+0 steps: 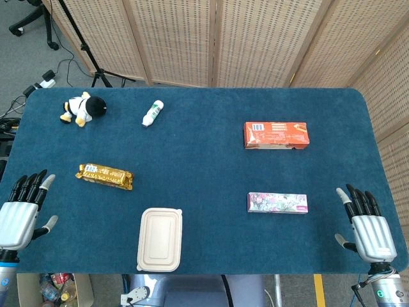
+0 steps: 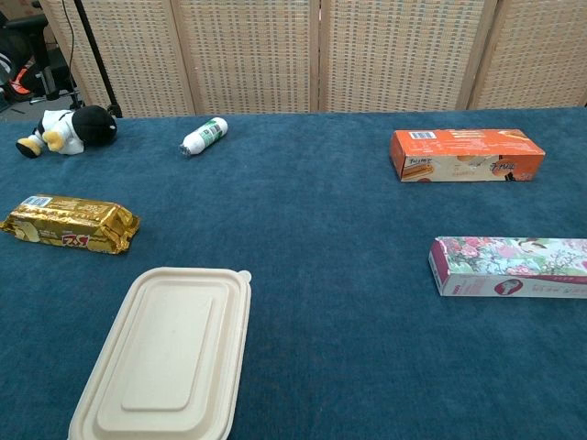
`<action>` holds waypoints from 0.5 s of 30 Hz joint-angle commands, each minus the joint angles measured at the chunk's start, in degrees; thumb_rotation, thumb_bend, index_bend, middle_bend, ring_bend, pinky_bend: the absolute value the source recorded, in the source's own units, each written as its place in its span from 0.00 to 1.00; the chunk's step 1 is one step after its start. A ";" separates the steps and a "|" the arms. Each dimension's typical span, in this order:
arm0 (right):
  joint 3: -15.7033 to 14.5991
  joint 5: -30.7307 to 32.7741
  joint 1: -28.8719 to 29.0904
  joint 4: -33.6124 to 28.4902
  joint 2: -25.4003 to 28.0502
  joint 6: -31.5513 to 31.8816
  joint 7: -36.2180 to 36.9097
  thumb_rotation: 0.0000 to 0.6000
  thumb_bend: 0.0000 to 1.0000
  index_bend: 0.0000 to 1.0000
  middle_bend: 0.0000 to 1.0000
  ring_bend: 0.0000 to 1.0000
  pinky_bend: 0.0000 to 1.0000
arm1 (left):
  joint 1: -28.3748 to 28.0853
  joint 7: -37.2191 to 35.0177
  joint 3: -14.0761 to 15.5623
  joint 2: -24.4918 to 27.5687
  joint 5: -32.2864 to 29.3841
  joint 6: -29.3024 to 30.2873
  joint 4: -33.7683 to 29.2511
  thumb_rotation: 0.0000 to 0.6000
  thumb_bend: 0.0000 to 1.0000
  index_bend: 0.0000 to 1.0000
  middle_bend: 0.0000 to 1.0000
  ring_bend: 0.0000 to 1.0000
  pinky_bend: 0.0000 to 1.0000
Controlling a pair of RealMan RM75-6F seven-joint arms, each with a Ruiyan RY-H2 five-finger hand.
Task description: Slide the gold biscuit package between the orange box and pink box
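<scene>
The gold biscuit package (image 1: 105, 175) (image 2: 71, 224) lies flat on the left side of the blue table. On the right, the orange box (image 1: 276, 135) (image 2: 466, 154) sits farther back and the pink floral box (image 1: 277, 203) (image 2: 510, 267) nearer the front, with bare cloth between them. My left hand (image 1: 20, 213) hovers over the table's front left edge, fingers apart and holding nothing, a short way left of the package. My right hand (image 1: 366, 224) hovers over the front right edge, fingers spread and empty, to the right of the pink box. Neither hand appears in the chest view.
A beige lidded food container (image 1: 160, 238) (image 2: 167, 358) sits near the front edge, right of the package. A penguin plush toy (image 1: 83, 109) (image 2: 66, 129) and a small white bottle (image 1: 153, 114) (image 2: 203, 137) lie at the back left. Wicker screens (image 1: 255, 38) stand behind the table.
</scene>
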 commanded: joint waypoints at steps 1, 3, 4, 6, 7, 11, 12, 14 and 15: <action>0.02 0.09 -0.14 -0.02 0.10 0.19 0.15 1.00 0.14 0.00 0.00 0.00 0.00 | -0.02 0.10 0.00 -0.05 0.12 0.04 -0.02 1.00 0.25 0.00 0.00 0.00 0.00; 0.00 0.07 -0.23 -0.08 0.16 0.33 0.27 1.00 0.14 0.00 0.00 0.00 0.00 | -0.02 0.12 0.03 -0.07 0.21 0.08 -0.02 1.00 0.25 0.00 0.00 0.00 0.00; -0.05 0.01 -0.28 -0.11 0.20 0.36 0.31 1.00 0.14 0.00 0.00 0.00 0.00 | 0.00 -0.01 0.05 -0.05 0.18 0.06 -0.08 1.00 0.25 0.00 0.00 0.00 0.00; -0.18 -0.18 -0.32 -0.16 0.27 0.37 0.30 1.00 0.15 0.00 0.00 0.00 0.00 | 0.02 -0.20 0.08 0.08 0.02 -0.04 -0.22 1.00 0.25 0.00 0.00 0.00 0.00; -0.25 -0.34 -0.33 -0.20 0.31 0.41 0.26 1.00 0.15 0.00 0.00 0.00 0.00 | 0.03 -0.22 0.07 0.17 -0.04 -0.04 -0.26 1.00 0.25 0.00 0.00 0.00 0.00; -0.29 -0.77 -0.35 -0.54 0.35 0.63 0.17 1.00 0.16 0.00 0.00 0.00 0.00 | 0.02 -0.45 0.06 0.28 -0.17 -0.13 -0.38 1.00 0.25 0.00 0.00 0.00 0.00; -0.28 -0.84 -0.32 -0.56 0.37 0.64 0.10 1.00 0.16 0.00 0.00 0.00 0.00 | -0.03 -0.50 0.06 0.28 -0.24 -0.27 -0.40 1.00 0.25 0.00 0.00 0.00 0.00; -0.24 -0.73 -0.33 -0.50 0.38 0.63 -0.01 1.00 0.16 0.00 0.00 0.00 0.00 | -0.21 -0.34 -0.03 0.23 -0.33 -0.51 -0.35 1.00 0.25 0.00 0.00 0.00 0.00; -0.21 -0.55 -0.37 -0.43 0.41 0.62 0.01 1.00 0.16 0.00 0.00 0.00 0.00 | -0.33 -0.28 -0.09 0.17 -0.39 -0.68 -0.37 1.00 0.25 0.00 0.00 0.00 0.00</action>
